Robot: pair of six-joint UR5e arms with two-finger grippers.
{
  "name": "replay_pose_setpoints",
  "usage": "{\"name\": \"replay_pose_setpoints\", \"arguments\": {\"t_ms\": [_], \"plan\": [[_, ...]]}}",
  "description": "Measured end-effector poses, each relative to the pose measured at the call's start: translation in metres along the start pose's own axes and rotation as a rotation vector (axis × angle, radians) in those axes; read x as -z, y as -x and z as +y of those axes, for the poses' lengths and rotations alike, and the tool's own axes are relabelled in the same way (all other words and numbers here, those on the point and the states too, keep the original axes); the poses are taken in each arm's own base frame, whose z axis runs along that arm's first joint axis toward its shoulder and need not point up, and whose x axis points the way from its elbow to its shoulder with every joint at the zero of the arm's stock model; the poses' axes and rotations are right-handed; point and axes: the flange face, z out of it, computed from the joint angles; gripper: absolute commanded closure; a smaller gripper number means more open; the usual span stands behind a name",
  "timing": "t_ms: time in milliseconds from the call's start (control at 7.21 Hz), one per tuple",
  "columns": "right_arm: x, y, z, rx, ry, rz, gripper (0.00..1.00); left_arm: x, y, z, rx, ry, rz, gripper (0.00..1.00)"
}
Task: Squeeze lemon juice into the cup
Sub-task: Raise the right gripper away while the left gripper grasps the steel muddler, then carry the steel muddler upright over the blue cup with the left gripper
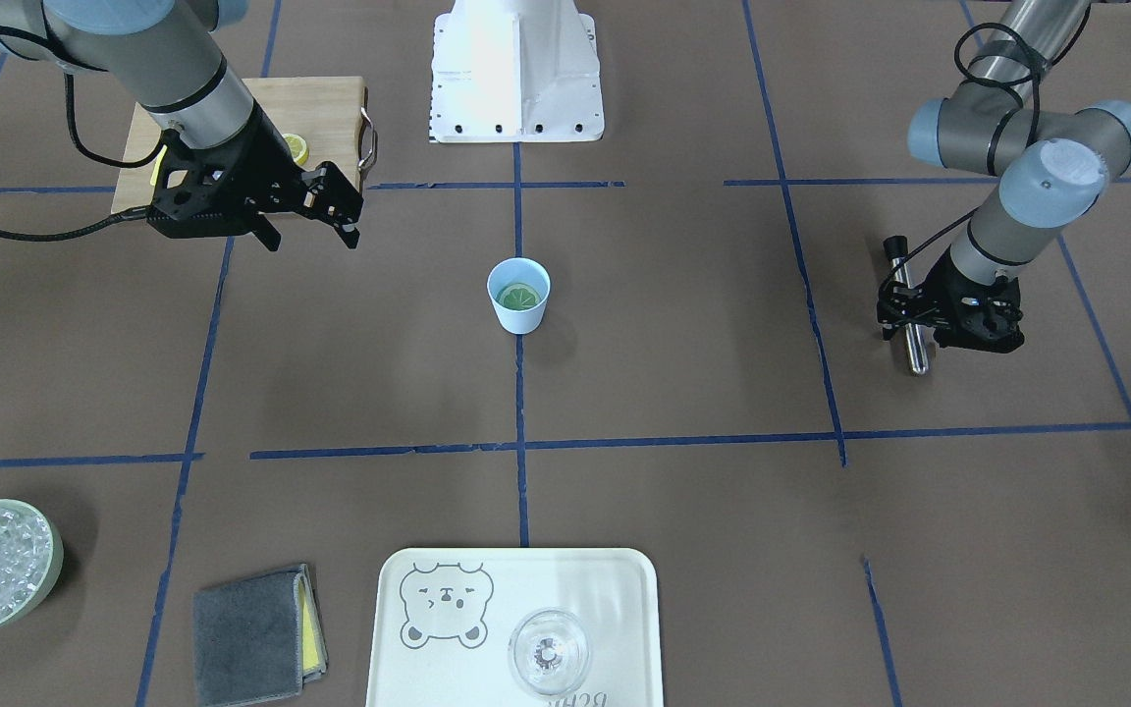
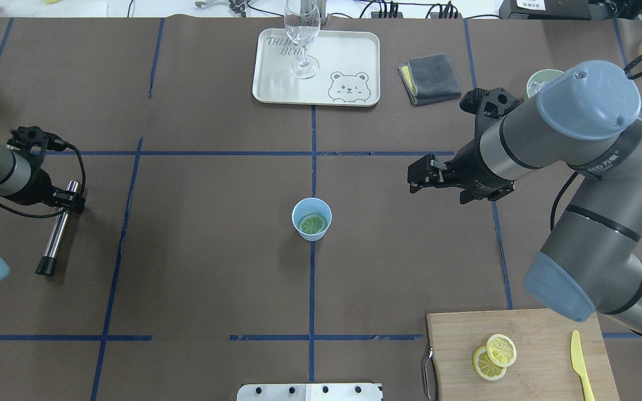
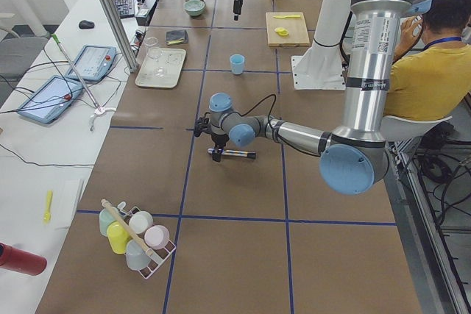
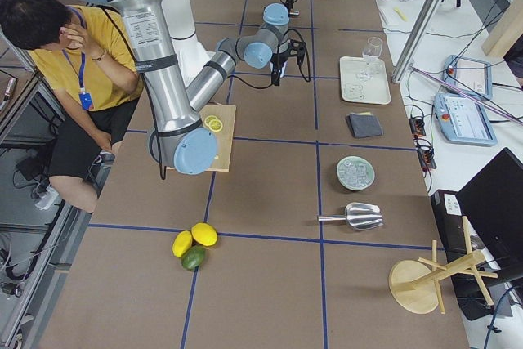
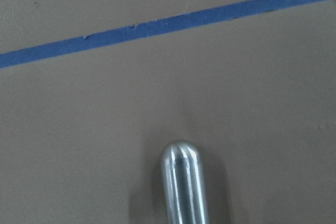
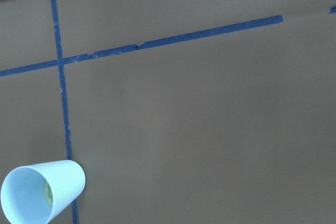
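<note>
Table end around the wooden cutting board (image 4: 222, 143)

Two lemon slices (image 4: 213, 123) lie overlapping on the board. The right arm (image 4: 158, 55) stands at the board's robot-side edge and reaches past it. The right gripper (image 4: 280, 71) hangs well beyond the board, too small to tell its jaws. A person (image 4: 82, 71) in yellow sits behind the board, off the table. Nearer than the board lie two whole lemons (image 4: 194, 239) touching a green fruit (image 4: 194, 258). Across from the board are a grey cloth (image 4: 364, 125), a bowl of ice (image 4: 355, 173) and a metal scoop (image 4: 358, 216).

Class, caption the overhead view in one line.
Lemon slice in the blue cup; right gripper open and empty, left gripper closing on a metal rod.
</note>
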Motion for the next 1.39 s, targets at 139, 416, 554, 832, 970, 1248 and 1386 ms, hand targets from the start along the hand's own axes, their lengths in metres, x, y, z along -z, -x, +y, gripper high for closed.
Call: {"name": "replay_pose_setpoints", "arguments": {"t_ms": [139, 416, 554, 832, 970, 1248, 1386], "plan": [[0.000, 0.000, 0.000, 0.000, 0.000, -0.001, 0.00, 0.002, -0.001, 0.000, -0.001, -0.001, 0.001, 1.00], [0.000, 0.001, 0.000, 0.000, 0.000, -0.001, 0.00, 0.015, -0.013, -0.001, -0.012, 0.005, 0.052, 1.00], [0.001, 0.001, 0.001, 0.001, 0.000, -0.002, 0.00, 0.038, -0.030, -0.001, -0.034, 0.004, 0.123, 1.00], [0.002, 0.001, 0.000, 0.001, 0.000, -0.003, 0.00, 0.097, -0.080, -0.008, -0.115, -0.062, 0.237, 1.00], [0.002, 0.001, 0.000, 0.001, 0.000, -0.004, 0.00, 0.126, -0.117, -0.023, -0.165, -0.115, 0.284, 1.00], [0.003, -0.001, -0.001, -0.001, -0.002, -0.003, 0.00, 0.164, -0.222, -0.044, -0.294, -0.247, 0.344, 1.00], [0.003, -0.004, -0.001, -0.004, -0.002, 0.001, 0.00, 0.183, -0.274, -0.050, -0.344, -0.326, 0.372, 1.00]]}}
